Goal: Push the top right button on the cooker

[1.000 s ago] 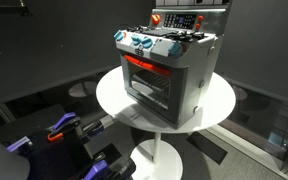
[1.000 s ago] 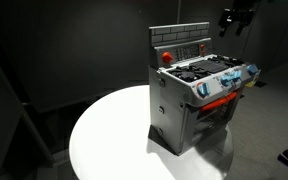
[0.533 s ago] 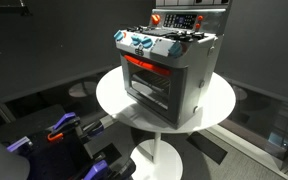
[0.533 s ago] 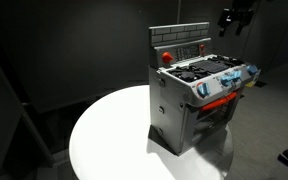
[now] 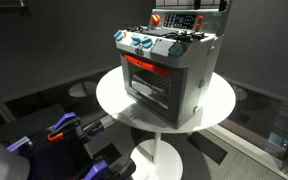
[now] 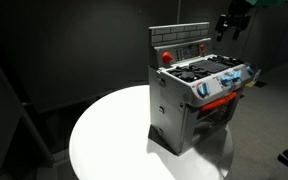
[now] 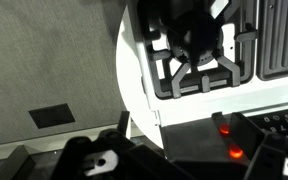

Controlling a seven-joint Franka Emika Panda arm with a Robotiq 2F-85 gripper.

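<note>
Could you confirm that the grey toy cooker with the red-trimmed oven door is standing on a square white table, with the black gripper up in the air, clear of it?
Not quite: the white table is round, not square, as both exterior views show. The rest holds: the grey toy cooker with the red-trimmed oven door stands on it, and the black gripper hangs in the air, clear of the cooker.

A lab-like studio: black curtains (image 6: pixel 64 45) surround a round white table (image 6: pixel 109 140).

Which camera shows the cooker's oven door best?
In an exterior view the oven door faces the camera, whole. In an exterior view from the side it is slanted and narrower. The wrist view shows a burner but no oven door.
</note>
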